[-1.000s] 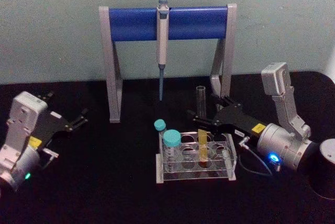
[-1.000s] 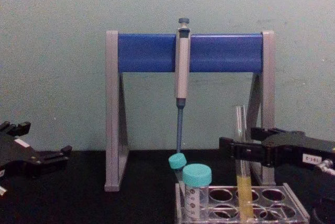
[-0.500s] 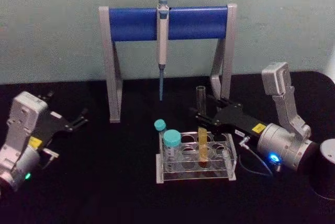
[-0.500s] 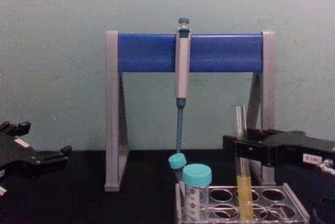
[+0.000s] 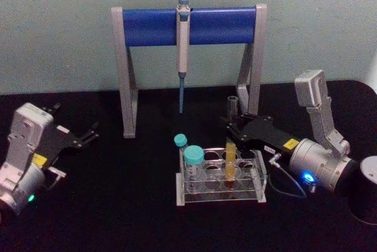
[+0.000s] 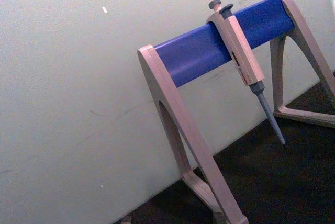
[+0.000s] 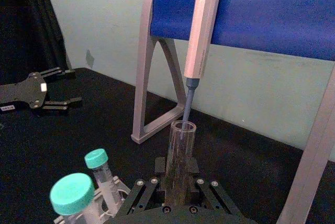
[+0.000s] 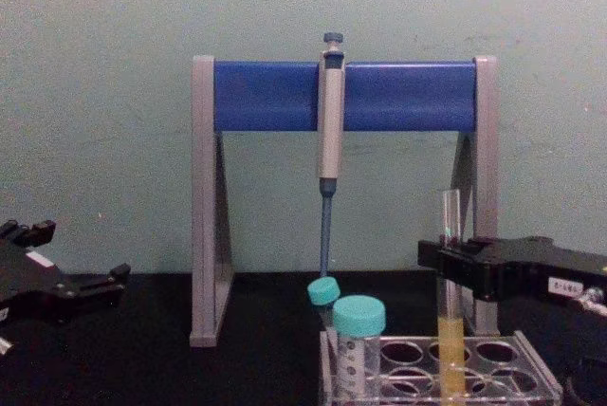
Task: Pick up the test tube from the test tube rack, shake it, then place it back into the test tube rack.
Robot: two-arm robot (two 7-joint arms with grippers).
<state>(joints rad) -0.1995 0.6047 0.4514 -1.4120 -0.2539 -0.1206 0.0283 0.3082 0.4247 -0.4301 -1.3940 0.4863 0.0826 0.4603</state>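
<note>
Right pincer (image 5: 232, 126) is clamped on the test tube (image 5: 229, 161) just above the test tube rack (image 5: 219, 198). The tube stands upright with its yellow-orange end down in a hole near the rack's middle, and two teal-capped tubes (image 5: 193, 156) sit at the rack's left end. Left pincer (image 5: 88, 134) is parked well off to the rack's left over the black desk (image 5: 129, 211), fingers spread and holding nothing, while behind the rack the pipette (image 5: 183, 46) hangs from the grey-and-blue pipette stand (image 5: 153, 26).
</note>
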